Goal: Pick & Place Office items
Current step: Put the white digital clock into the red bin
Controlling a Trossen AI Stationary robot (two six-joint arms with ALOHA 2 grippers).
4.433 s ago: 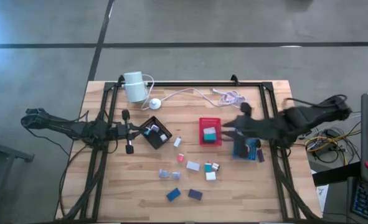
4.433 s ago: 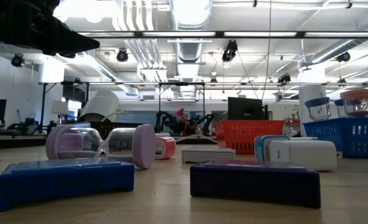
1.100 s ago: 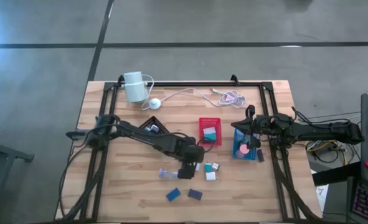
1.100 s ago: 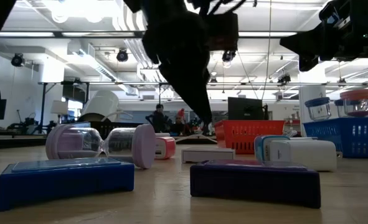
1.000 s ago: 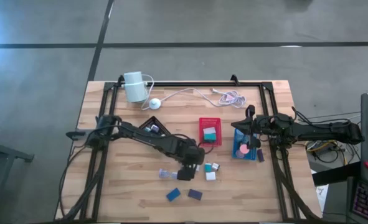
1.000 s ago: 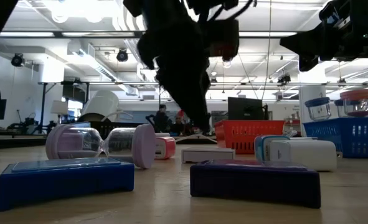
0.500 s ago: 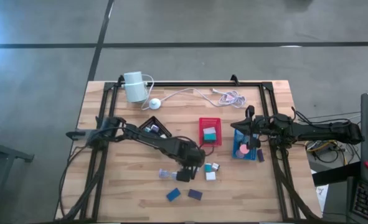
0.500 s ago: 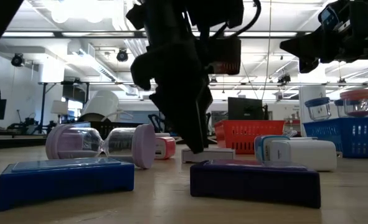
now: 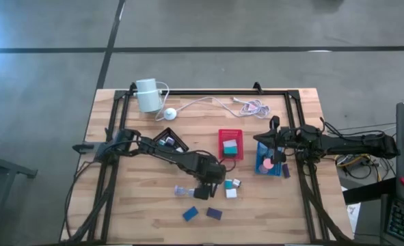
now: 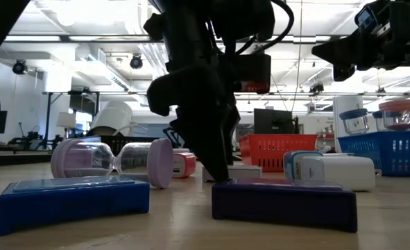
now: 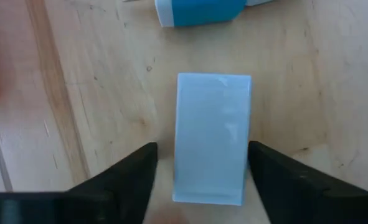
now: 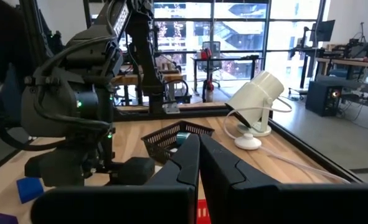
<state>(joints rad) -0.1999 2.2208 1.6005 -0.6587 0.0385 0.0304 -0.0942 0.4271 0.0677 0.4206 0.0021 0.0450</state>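
Observation:
My left gripper (image 11: 202, 148) points down over the middle of the table, open. Its two fingers stand on either side of a pale white block (image 11: 212, 137) that lies flat on the wood. In the high view the gripper (image 9: 210, 183) covers this block. Other office items lie around it: a teal-and-white piece (image 9: 227, 184), a white piece (image 9: 231, 193), a blue block (image 9: 191, 214), a purple block (image 9: 214, 214) and a clear cylinder with purple ends (image 9: 181, 191). My right gripper (image 12: 199, 158) waits shut and level at the table's right side (image 9: 273, 124).
A red tray (image 9: 231, 156) holding a teal piece, a blue tray (image 9: 278, 167) holding a pink piece and a black tray (image 9: 167, 147) stand behind the loose pieces. A white cylinder (image 9: 147, 94) with its cable lies at the far left. A black frame (image 9: 208, 92) runs round the table.
My left gripper has sunk toward the table over the white block. In the low view its fingertips have come down from above the pieces to the level of the purple block's top. The pieces have kept their places.

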